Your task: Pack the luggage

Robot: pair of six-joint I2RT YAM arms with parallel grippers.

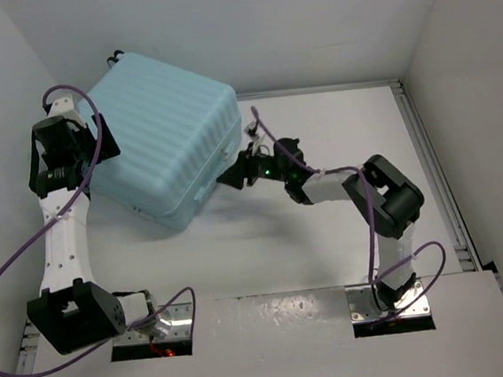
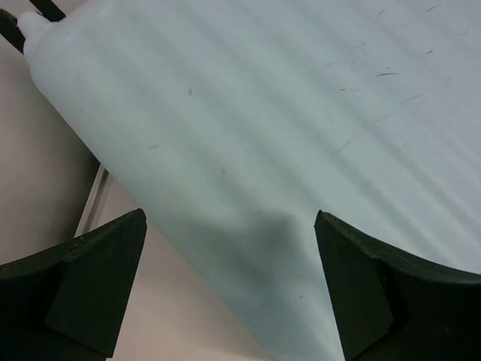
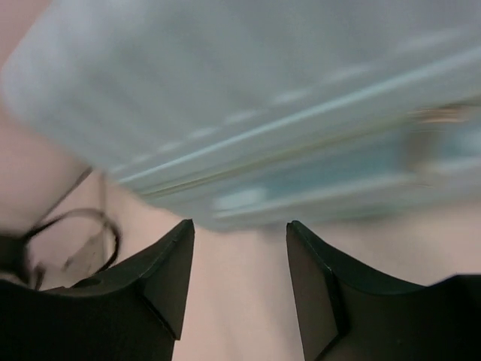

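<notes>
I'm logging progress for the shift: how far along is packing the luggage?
Early, or unclear. The luggage lies shut on the table and no contents show, so nothing packed can be confirmed. In hand: the left gripper hangs open at its left edge, and the right gripper, fingers apart, faces the side seam, gripping nothing. Left: any opening, loading or zipping.

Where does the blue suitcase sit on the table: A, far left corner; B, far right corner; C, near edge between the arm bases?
A: the top view shows the luggage in the far left corner of the table, ribbed shell up.
</notes>
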